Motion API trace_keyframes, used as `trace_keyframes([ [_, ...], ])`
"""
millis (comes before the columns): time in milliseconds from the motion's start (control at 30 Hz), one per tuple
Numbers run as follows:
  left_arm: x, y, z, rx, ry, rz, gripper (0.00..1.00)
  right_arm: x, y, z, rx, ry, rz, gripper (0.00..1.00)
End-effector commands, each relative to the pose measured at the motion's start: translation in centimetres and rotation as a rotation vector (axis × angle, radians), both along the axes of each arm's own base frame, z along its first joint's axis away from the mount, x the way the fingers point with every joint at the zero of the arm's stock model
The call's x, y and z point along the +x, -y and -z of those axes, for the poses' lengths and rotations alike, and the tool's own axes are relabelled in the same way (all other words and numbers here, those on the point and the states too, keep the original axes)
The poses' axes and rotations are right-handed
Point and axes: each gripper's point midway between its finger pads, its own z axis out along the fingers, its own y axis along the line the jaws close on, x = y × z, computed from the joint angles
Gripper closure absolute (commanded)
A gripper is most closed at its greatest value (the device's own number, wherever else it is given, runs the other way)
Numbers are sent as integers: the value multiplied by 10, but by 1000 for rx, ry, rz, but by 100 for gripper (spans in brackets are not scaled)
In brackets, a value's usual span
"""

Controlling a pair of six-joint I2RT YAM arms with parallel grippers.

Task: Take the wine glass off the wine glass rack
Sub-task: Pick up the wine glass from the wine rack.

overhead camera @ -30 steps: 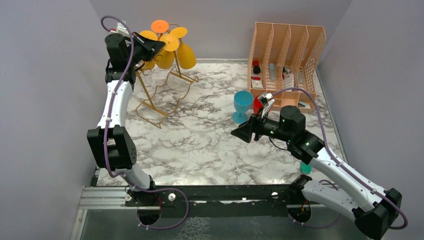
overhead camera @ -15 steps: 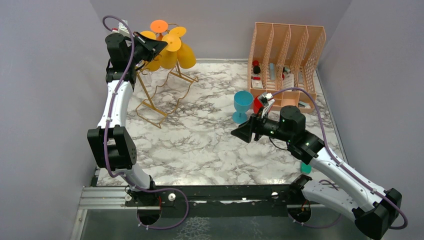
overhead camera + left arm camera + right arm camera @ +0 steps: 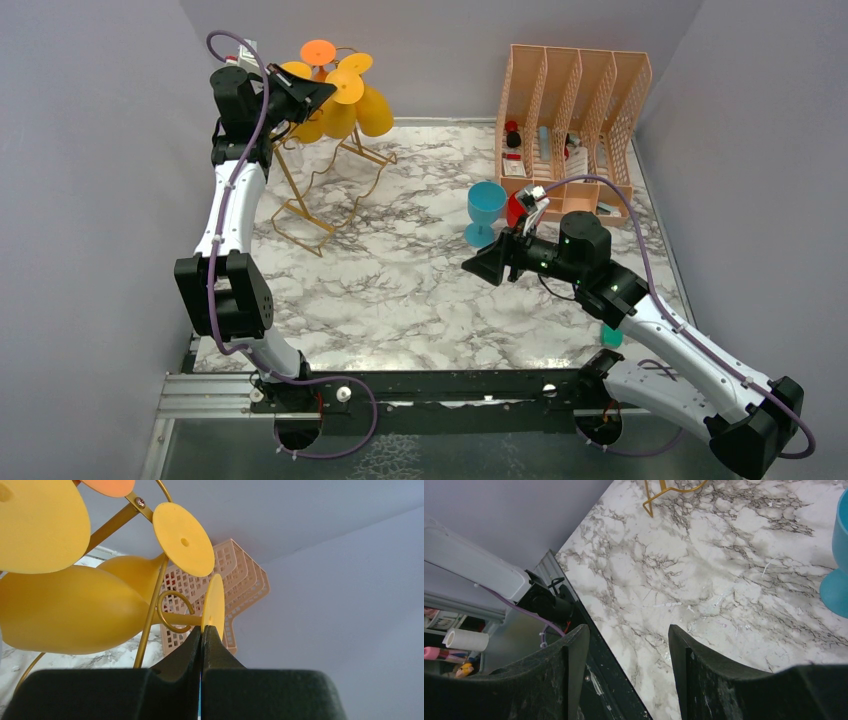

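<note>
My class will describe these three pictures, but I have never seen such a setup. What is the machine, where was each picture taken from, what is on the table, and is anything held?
Two robot arms are bolted at the near edge of a marble table. The wide picture comes from a fixed camera above and behind them; the other two come from cameras on the wrists. On the table stand a gold wine glass rack hung with yellow glasses, a blue goblet and a peach file organiser. The left tool is shut and seems to pinch the foot of one yellow wine glass on the rack. The right tool is open and empty above the table.
</note>
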Motion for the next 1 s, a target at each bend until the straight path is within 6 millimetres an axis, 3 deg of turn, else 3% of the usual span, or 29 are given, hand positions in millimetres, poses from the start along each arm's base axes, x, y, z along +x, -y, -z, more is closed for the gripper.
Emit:
trace_keyframes([
  [0, -15, 5, -30, 18, 94, 36, 100, -1, 0, -4, 12, 2, 6, 37],
  [667, -34, 13, -30, 54, 111, 100, 100, -1, 0, -4, 18, -4, 3, 37],
  [967, -63, 29, -24, 114, 160, 211, 100, -1, 0, -4, 21, 10, 3, 37],
])
